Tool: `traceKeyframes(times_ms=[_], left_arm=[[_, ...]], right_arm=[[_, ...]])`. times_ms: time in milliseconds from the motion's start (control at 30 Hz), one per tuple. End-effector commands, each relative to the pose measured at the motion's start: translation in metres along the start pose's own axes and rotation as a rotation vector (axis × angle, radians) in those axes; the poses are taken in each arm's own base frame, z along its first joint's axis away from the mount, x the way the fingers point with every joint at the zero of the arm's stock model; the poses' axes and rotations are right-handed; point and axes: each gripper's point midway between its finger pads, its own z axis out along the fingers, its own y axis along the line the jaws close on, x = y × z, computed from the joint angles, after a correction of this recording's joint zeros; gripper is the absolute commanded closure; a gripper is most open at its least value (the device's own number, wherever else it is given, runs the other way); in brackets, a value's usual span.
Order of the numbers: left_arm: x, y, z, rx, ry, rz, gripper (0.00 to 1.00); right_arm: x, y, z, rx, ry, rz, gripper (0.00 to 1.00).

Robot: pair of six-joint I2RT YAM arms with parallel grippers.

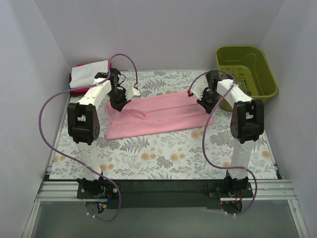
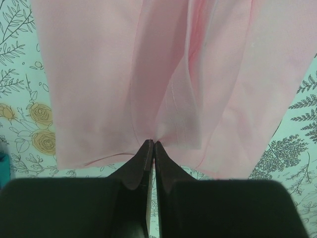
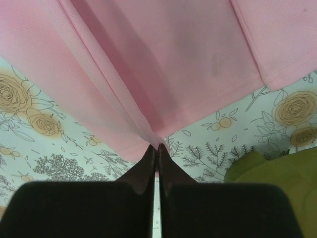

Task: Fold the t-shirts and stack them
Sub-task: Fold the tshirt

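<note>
A light pink t-shirt [image 1: 158, 116] lies folded lengthwise across the middle of the floral table cloth [image 1: 163, 153]. My left gripper [image 1: 119, 101] is shut on its left end; the wrist view shows the cloth [image 2: 163, 74] pinched at the fingertips and lifted. My right gripper [image 1: 205, 101] is shut on its right end, the pink cloth [image 3: 163, 54] bunched into the tips. A stack of folded shirts, white on red [image 1: 88, 74], lies at the back left corner. A sliver of teal [image 2: 3, 168] shows at the left edge of the left wrist view.
An olive green plastic basket [image 1: 246, 69] stands at the back right, close to my right arm; its edge shows in the right wrist view [image 3: 277, 173]. White walls enclose the table on three sides. Purple cables loop off both arms.
</note>
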Motion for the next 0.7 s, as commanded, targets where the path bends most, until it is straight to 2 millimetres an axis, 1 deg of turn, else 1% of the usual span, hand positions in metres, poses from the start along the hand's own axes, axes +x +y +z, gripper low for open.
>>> traceKeyframes(times_ms=[0, 200, 367, 667], left_arm=[[-0.005, 0.013, -0.009, -0.034, -0.031, 0.013, 1.00], [-0.001, 0.019, -0.004, -0.039, -0.030, -0.002, 1.00], [-0.003, 0.025, -0.003, -0.050, -0.035, -0.001, 1.00], [0.001, 0.025, 0.002, -0.035, -0.021, -0.013, 1.00]], right_arm=[[-0.006, -0.006, -0.001, -0.013, -0.018, -0.038, 0.99], [-0.008, -0.012, 0.004, -0.013, -0.013, -0.034, 0.99], [-0.008, -0.016, 0.007, -0.010, -0.009, -0.028, 0.99], [-0.016, -0.025, 0.005, 0.007, -0.026, -0.036, 0.99]])
